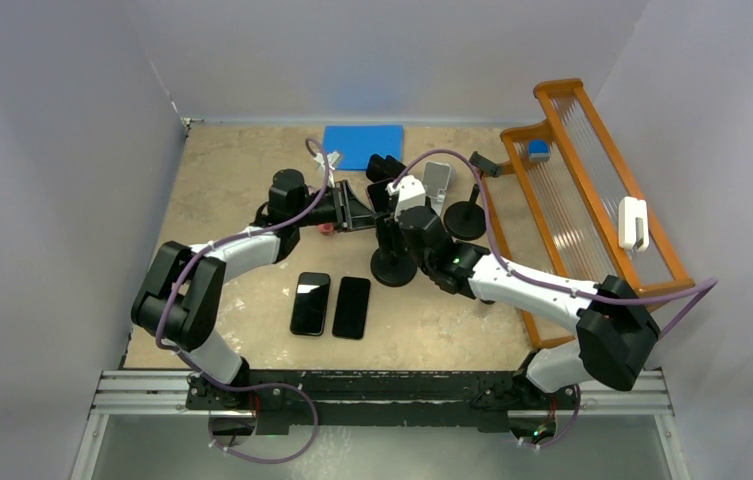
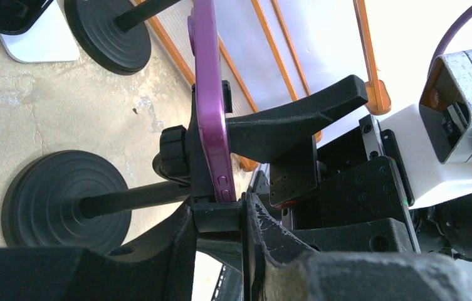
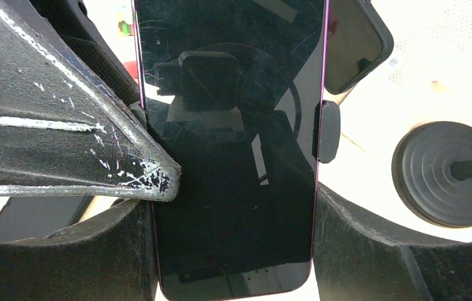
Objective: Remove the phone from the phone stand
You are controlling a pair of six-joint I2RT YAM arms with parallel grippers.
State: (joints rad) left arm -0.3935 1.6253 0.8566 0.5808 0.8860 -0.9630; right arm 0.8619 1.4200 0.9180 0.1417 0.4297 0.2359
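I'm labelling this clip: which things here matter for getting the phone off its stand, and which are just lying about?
In use:
- purple phone
- its stand
- left gripper, on the stand
- right gripper, around the phone

Lying about:
- two flat phones
- blue mat
- spare stand
- orange rack

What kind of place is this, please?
Likely a lab robot test cell: plain walls box in the table, two arms are bolted to a rail, and phones and stands are laid out.
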